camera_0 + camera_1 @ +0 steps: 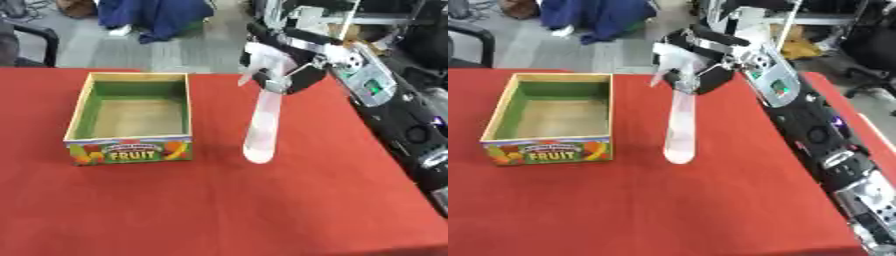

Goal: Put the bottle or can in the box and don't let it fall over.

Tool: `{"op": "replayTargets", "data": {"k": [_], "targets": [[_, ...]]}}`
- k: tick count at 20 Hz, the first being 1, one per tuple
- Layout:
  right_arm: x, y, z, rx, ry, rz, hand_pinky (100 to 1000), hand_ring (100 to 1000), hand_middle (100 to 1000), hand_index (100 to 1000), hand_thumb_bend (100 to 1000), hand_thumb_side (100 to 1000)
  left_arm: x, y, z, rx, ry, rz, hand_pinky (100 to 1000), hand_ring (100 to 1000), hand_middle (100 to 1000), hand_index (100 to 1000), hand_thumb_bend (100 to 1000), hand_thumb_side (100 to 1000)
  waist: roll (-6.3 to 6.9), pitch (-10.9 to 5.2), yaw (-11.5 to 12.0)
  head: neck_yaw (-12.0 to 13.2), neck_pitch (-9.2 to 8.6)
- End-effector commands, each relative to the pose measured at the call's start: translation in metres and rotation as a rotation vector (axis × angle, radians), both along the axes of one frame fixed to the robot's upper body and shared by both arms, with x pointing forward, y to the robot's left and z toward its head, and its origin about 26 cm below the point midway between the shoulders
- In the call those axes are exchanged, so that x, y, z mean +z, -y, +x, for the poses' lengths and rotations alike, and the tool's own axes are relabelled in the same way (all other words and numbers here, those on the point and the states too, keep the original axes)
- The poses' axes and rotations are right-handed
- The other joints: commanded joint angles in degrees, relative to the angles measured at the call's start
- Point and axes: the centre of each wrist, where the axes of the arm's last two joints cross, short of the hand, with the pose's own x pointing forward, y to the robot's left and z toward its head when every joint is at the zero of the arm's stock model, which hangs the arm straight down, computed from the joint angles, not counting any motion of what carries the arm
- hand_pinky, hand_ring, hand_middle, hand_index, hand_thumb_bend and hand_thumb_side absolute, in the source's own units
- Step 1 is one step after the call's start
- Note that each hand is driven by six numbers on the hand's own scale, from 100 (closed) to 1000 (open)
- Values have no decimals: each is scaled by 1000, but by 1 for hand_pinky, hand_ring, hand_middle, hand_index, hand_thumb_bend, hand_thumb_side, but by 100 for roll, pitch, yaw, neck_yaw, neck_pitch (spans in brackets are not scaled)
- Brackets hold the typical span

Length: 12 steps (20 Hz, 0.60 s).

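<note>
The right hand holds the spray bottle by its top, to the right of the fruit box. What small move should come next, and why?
Probably carry the bottle left until it hangs over the box opening. The right hand is curled around the head of the pale spray bottle, whose body hangs to the right of the open, empty wooden FRUIT box, so lowering here would miss it.

1. Light is even and fairly bright, casting only faint shadows on the red tablecloth (219, 200).
2. The right hand (284, 75) and the pale bottle (262, 127) below it are smeared by motion blur.
3. Everything looks soft.
</note>
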Motion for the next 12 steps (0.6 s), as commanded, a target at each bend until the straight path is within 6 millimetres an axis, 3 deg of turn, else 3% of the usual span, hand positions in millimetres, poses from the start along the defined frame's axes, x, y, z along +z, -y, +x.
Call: {"op": "replayTargets", "data": {"k": [1,2,3,12], "targets": [[10,4,0,154,83,-172,618,810,787,597,100,201,8,-1,2,-6,27,9,725,616,529,729,295,666,25,-36,-7,-31,-72],[9,4,0,155,80,-177,638,843,825,631,100,146,8,-1,2,-6,27,9,725,616,529,729,295,668,24,-36,-9,-34,-74],[7,3,0,156,76,-183,639,846,828,634,100,199,8,-1,1,-5,28,9,725,616,529,729,295,666,24,-36,-11,-36,-77],[-1,0,-1,170,56,-236,688,923,927,777,100,199,8,-1,1,-4,26,10,725,615,529,729,295,667,25,-33,-31,-51,-78]]}}
